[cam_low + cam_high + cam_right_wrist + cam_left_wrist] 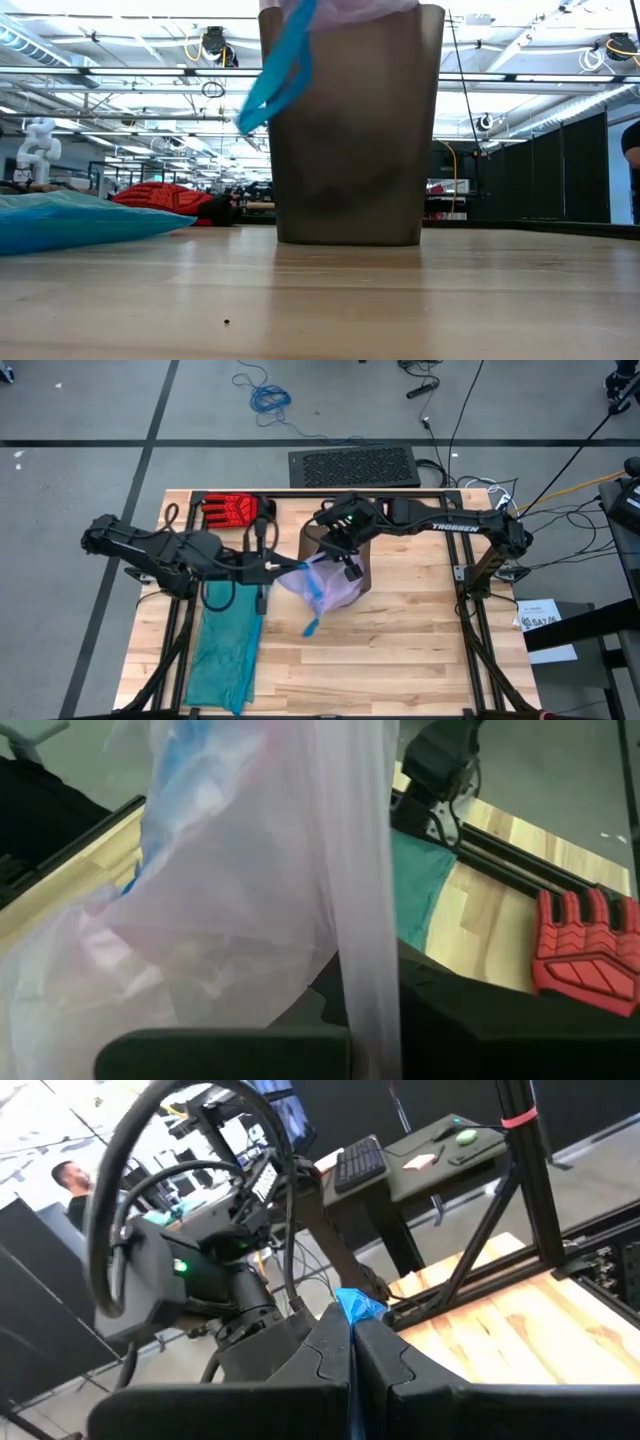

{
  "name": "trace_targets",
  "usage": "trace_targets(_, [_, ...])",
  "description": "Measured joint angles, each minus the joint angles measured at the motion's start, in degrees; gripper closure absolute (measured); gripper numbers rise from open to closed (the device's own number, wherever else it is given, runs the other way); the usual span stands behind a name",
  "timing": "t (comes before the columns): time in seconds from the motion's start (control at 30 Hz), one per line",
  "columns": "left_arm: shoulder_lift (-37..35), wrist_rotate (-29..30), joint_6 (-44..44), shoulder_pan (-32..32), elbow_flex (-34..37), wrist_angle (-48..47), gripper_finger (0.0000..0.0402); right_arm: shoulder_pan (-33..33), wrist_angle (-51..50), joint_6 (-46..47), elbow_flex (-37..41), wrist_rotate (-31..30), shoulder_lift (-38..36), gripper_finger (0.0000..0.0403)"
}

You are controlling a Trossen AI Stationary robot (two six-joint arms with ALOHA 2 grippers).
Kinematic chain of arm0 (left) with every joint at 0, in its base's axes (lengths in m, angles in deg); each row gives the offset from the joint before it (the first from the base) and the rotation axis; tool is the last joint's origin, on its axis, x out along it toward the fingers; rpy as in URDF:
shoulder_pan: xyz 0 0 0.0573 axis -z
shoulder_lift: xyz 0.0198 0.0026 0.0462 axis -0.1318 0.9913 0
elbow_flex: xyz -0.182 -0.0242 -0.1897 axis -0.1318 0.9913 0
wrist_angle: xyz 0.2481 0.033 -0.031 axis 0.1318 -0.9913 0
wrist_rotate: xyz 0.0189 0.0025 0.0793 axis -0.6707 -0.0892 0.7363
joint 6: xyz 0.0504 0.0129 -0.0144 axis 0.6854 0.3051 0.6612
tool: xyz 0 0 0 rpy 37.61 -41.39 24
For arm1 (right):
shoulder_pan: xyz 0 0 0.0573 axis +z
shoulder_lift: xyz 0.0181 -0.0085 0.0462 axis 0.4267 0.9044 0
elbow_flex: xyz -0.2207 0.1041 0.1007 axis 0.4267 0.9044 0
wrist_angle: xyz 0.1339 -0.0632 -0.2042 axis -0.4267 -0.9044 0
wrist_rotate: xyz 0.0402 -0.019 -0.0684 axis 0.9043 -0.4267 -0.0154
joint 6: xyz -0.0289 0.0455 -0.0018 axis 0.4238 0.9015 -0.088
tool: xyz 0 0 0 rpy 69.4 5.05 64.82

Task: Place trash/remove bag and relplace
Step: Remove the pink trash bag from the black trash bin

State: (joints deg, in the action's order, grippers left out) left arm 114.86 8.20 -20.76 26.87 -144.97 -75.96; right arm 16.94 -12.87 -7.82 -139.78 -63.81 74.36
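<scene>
The bin (pixel 362 565) stands near the table's (pixel 400 650) centre, toward twelve o'clock. The bag (pixel 325 582) hangs over its nine o'clock rim. A glove (pixel 230 510) lies at eleven o'clock; a second plastic bag (pixel 225 645) lies at eight o'clock.

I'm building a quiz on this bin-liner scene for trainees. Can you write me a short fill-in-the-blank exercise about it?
1. Both grippers, left and right, are shut on the ____.
2. The glove lying on the table is ____ in colour.
3. The bag's drawstring is ____.
4. In the high view, the teal bag lies under the ____ arm.

Missing words: bag; red; blue; left
</scene>
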Motion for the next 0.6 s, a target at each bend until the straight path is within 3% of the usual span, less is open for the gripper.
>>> trace_targets(0.33, [-1.37,1.71,-2.05,0.4,-0.24,-5.4,0.0401,-0.64,-0.35,2.42,0.13,-0.89,-2.34,0.0396])
trace_targets(0.6, [-1.34,1.91,-2.01,0.38,-0.24,-5.77,0.0401,-0.46,0.99,4.34,0.13,-0.91,-6.69,0.0295])
